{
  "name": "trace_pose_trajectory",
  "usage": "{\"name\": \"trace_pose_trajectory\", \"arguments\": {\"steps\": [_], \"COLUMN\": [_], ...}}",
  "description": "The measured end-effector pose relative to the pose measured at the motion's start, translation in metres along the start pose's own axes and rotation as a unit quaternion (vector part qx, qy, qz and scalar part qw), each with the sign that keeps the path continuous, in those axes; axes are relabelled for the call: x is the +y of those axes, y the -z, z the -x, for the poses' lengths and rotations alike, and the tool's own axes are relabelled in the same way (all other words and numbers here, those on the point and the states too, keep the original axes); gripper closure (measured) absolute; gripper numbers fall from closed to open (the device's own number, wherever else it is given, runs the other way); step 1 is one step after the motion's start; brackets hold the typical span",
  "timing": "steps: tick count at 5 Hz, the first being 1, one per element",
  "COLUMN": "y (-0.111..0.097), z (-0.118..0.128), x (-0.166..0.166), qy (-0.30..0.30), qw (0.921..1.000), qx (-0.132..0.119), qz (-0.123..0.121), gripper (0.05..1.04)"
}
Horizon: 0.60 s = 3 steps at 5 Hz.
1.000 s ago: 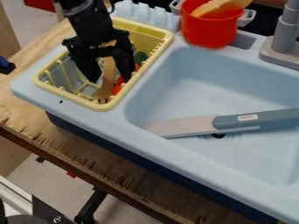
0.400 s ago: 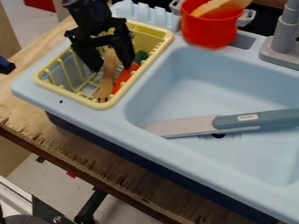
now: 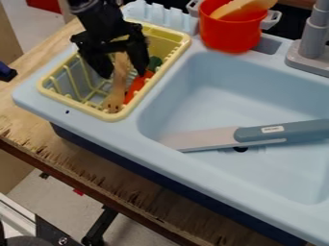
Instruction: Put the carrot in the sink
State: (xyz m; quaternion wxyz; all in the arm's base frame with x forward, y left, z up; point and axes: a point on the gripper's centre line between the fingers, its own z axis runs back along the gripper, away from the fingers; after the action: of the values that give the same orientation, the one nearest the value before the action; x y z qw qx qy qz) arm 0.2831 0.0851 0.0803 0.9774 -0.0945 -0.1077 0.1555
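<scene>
Step in hand, as judged: alignment for the grasp; carrot not yet picked up. The pincer (image 3: 122, 75) is spread, nothing pinched, with its tips down inside the yellow rack (image 3: 56, 97). The carrot (image 3: 135, 88) lies in the rack on the pincer's sink side, just beside the nearer fingertip; contact cannot be confirmed. A wooden fork (image 3: 118, 86) passes between the fingers.

Next move: shift toward the carrot so that the fingers straddle it and exclude the fork, then close.

Clearance: the rack's rim runs close along the carrot's far side, leaving a narrow gap for the outer finger. Lift above this rim before crossing to the sink (image 3: 212, 96). Release over the bare basin floor, beyond the rim from the pincer, avoiding the knife (image 3: 270, 133).
</scene>
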Motion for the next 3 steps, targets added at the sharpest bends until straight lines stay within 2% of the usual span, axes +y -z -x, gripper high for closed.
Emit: {"name": "trace_pose_trajectory", "arguments": {"steps": [1,2,3], "y": [-0.0012,-0.0032,-0.0094], "z": [0.0049,0.0132,0.0099], "x": [-0.0043,-0.0091,-0.0106], "qy": [-0.019,-0.011,-0.003], "qw": [0.9996,0.9994,0.9979], "qx": [-0.002,0.031,0.062], "qz": [-0.021,-0.009,0.016], "gripper": [0.085,0.085,0.085]}}
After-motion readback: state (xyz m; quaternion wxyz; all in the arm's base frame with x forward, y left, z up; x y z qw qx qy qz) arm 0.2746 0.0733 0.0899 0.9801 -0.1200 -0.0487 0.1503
